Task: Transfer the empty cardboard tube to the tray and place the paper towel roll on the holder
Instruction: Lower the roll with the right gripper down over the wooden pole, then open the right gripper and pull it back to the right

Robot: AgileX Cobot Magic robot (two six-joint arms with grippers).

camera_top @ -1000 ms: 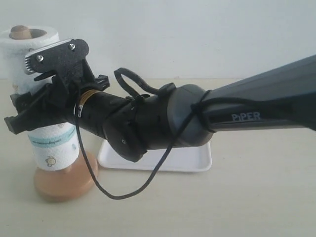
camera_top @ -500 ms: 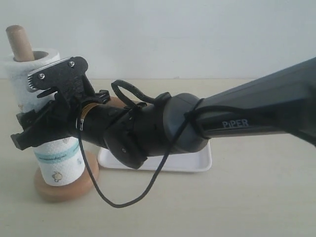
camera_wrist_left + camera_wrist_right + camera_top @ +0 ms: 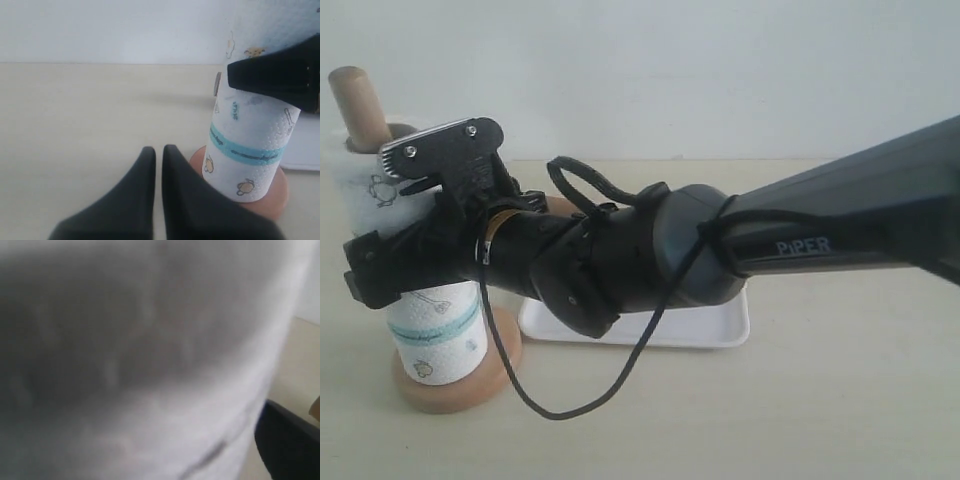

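The paper towel roll (image 3: 435, 330), white with a teal band, is threaded on the holder's dowel (image 3: 358, 100), which sticks out above it. Its lower end reaches the holder's round base (image 3: 460, 385). My right gripper (image 3: 390, 262) is open around the roll's middle; one black finger (image 3: 275, 75) crosses the roll (image 3: 250, 150) in the left wrist view. The roll (image 3: 150, 365) fills the right wrist view. My left gripper (image 3: 158, 150) is shut and empty, beside the roll. The white tray (image 3: 700, 325) lies behind the right arm. The cardboard tube is hidden.
The right arm (image 3: 800, 245) spans the scene from the right, and its loose black cable (image 3: 560, 410) hangs down to the tabletop in front of the tray. A pale wall stands behind the table.
The right gripper has lowered the roll down the dowel. More of the dowel now shows above the roll, and the roll's lower end has come down to the base.
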